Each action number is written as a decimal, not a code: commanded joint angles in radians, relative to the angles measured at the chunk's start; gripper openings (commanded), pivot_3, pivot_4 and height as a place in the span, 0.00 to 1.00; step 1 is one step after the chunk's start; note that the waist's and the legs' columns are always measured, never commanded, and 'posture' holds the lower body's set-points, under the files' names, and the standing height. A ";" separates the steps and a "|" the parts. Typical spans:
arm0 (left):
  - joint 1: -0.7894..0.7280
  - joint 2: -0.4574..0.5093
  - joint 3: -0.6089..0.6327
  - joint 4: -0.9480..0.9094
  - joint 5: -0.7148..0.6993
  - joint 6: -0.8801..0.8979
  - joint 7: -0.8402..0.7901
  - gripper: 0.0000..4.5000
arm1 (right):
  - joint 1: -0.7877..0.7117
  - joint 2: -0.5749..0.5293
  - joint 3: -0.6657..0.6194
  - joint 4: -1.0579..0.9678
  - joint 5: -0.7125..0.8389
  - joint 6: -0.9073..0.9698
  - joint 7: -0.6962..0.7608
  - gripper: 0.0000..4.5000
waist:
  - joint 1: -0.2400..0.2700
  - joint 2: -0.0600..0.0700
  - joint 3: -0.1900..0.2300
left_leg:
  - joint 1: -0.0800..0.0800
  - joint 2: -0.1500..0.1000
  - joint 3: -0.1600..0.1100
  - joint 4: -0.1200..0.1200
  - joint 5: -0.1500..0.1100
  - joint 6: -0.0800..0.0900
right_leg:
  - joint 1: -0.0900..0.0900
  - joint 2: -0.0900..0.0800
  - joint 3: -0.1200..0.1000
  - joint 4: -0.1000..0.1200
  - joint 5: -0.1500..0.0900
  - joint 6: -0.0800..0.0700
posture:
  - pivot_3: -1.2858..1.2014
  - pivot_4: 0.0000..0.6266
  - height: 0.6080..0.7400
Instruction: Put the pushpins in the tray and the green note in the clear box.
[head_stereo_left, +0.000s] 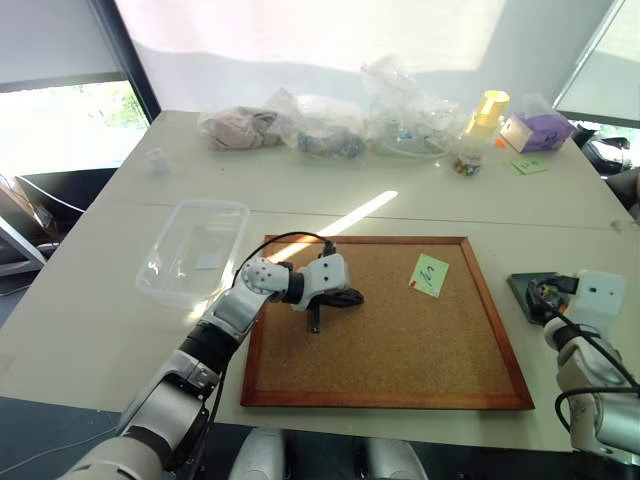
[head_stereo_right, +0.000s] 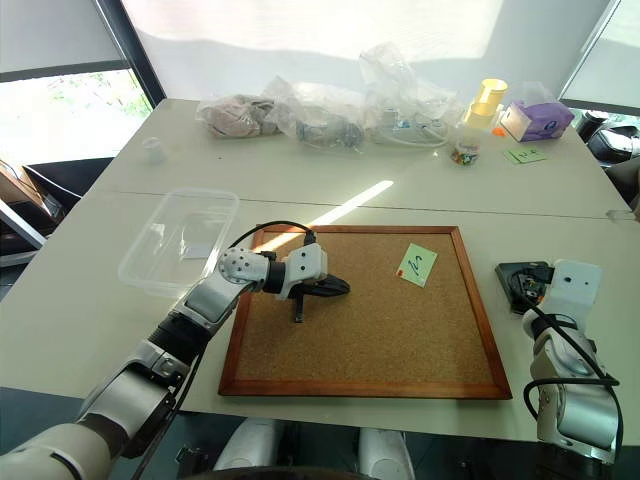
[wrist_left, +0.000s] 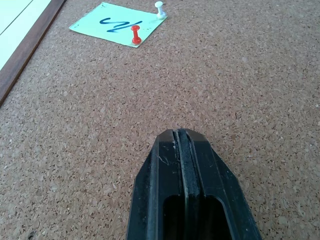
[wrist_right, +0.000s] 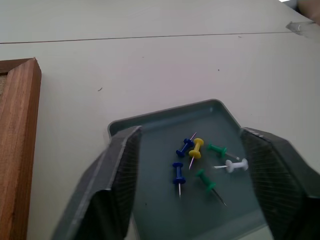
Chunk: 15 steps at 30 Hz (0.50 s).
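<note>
Six pushpins (wrist_right: 202, 162) lie loose in the tray (wrist_right: 150, 127): two blue, one yellow, two green, one white, all on their sides and clustered near the middle. Right gripper (wrist_right: 192, 192) hangs just over the tray with its jaws spread wide and nothing between them, so this looks like a drop-off just finished. Tray sits on the table just right of the cork board (head_stereo_left: 385, 335). Two pins remain: a red one (wrist_left: 135, 34) and a white one (wrist_left: 160, 9), both standing in the green note (head_stereo_left: 429, 274) near the board's upper right corner. Note is light green, square, with a dark scribble, lying flat. Left gripper (head_stereo_left: 345, 297) rests low over the board's middle, fingers pressed together, empty. Judgement: the next grasp wants a narrow pinch on a pin head and a straight pull, so the paper does not tear. Clear box (head_stereo_left: 160, 272) waits left of the board.
</note>
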<state>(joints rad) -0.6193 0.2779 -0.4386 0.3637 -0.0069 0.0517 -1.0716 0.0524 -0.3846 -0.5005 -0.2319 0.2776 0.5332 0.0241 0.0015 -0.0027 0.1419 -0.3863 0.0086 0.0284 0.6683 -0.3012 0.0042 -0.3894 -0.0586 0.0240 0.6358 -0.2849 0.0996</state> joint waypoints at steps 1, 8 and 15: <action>0.028 0.014 -0.026 0.051 0.049 0.022 0.010 0.00 | 0.009 -0.004 -0.032 -0.041 -0.002 -0.019 0.001 0.98 | 0.000 0.000 0.000 | 0.000 0.000 0.000 0.000 0.000 0.000 | 0.000 0.000 0.000 0.000 0.000 0.000 | 0.52 0.24 1.00; 0.038 0.015 -0.026 0.044 0.048 0.027 0.013 0.00 | 0.061 0.012 -0.040 -0.206 0.044 -0.089 0.057 0.98 | 0.001 0.000 0.000 | 0.000 0.000 0.000 0.000 0.000 0.000 | 0.000 0.000 0.000 0.000 0.000 0.000 | 0.52 0.24 1.00; 0.033 0.015 -0.024 0.046 0.046 0.025 0.008 0.00 | 0.163 -0.032 0.131 -0.364 0.150 -0.024 0.274 0.98 | 0.001 -0.001 0.000 | 0.000 0.000 0.000 0.000 0.000 0.000 | 0.000 0.000 0.000 0.000 0.000 0.000 | 0.52 0.24 1.00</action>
<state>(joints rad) -0.6108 0.2767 -0.4365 0.3583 -0.0074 0.0519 -1.0648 0.2152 -0.4026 -0.3934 -0.5585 0.4122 0.5010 0.2611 0.0023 -0.0039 0.1416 -0.3864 0.0090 0.0283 0.6683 -0.3012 0.0042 -0.3892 -0.0583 0.0240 0.6350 -0.2850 0.0995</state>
